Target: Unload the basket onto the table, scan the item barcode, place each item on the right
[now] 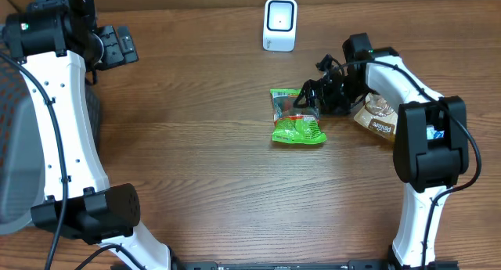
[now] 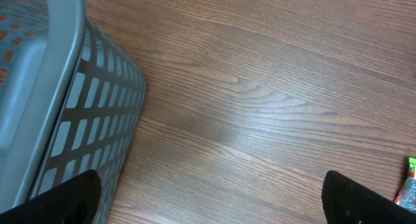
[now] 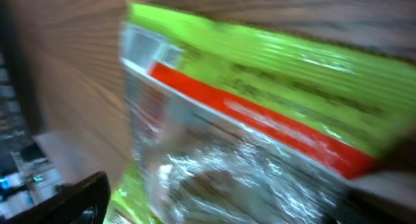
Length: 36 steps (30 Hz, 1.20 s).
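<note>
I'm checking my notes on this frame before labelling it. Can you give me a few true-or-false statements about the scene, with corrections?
1. The green packet lies on the table. True.
2. The left gripper holds the green packet. False: it is open and empty, beside the basket.
3. A brown packet lies partly under the right arm. True.
4. The scanner stands inside the basket. False: it stands on the table, beyond the green packet.
</note>
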Available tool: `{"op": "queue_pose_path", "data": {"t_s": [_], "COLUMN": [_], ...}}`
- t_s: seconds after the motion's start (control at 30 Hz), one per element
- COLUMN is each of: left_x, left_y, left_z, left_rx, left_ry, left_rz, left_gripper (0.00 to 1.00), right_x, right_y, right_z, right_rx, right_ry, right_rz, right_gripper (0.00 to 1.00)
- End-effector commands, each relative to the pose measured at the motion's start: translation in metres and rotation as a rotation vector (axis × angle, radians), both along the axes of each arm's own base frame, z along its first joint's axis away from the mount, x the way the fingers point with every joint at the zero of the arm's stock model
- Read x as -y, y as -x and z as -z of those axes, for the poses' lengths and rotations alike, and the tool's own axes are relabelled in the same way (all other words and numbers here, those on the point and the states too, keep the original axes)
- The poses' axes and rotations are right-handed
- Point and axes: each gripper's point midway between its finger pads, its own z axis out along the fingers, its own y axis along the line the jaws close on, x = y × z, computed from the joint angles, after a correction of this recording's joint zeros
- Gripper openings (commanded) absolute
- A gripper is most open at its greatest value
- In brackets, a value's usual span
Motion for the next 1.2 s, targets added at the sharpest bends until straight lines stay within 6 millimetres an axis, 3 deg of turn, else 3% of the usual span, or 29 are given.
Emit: {"op": "queue_pose_path", "data": {"t_s": [0.0,0.17,0.3,0.4,0.5,0.53,0.67,0.87,1.0,1.17], "left_x": [0.003,0.003,0.003,0.003,0.003,0.003,0.003,0.003,0.003,0.003], "left_y": [-0.003,-0.003,-0.003,-0.003,-0.003,-0.003,-0.003,-0.003,-0.003,-0.003], "left_z": [0.002,0.002,0.002,0.002,0.002,0.002,0.002,0.002,0.002,0.002], "left_rx": [-0.007,-0.007,-0.007,-0.007,-0.007,-0.007,-0.007,-0.007,-0.007,-0.007], "left_ry": [-0.006,-0.006,-0.006,-0.006,-0.006,-0.006,-0.006,-0.006,-0.006,-0.006], "left_rz": [0.025,0.025,0.025,0.025,0.025,0.025,0.025,0.025,0.025,0.025], "left_gripper": [1.0,1.0,1.0,1.0,1.0,1.0,0.99,1.0,1.0,1.0], "right_x": [-0.018,-0.032,-0.042,-0.046,-0.05,-0.051,-0.055,-0.034,0.002,0.054], "right_y": [0.02,0.023,0.024,0.022,0.022,0.022,0.019,-0.006,-0.038,-0.079], "right_z": [0.014,0.02,0.02,0.025,0.033,0.033,0.028,-0.023,-0.074,-0.136], "right_rx": [-0.068,-0.064,-0.041,-0.014,0.006,0.008,-0.01,0.051,0.222,0.498], "right_ry": [-0.098,-0.116,-0.119,-0.076,-0.012,-0.007,-0.018,0.039,0.283,0.717], "right_rz": [-0.009,-0.009,-0.034,-0.043,-0.049,-0.052,-0.022,0.037,0.126,0.274], "right_gripper": [0.95,0.9,0.79,0.56,0.11,0.05,0.04,0.04,0.04,0.04]}}
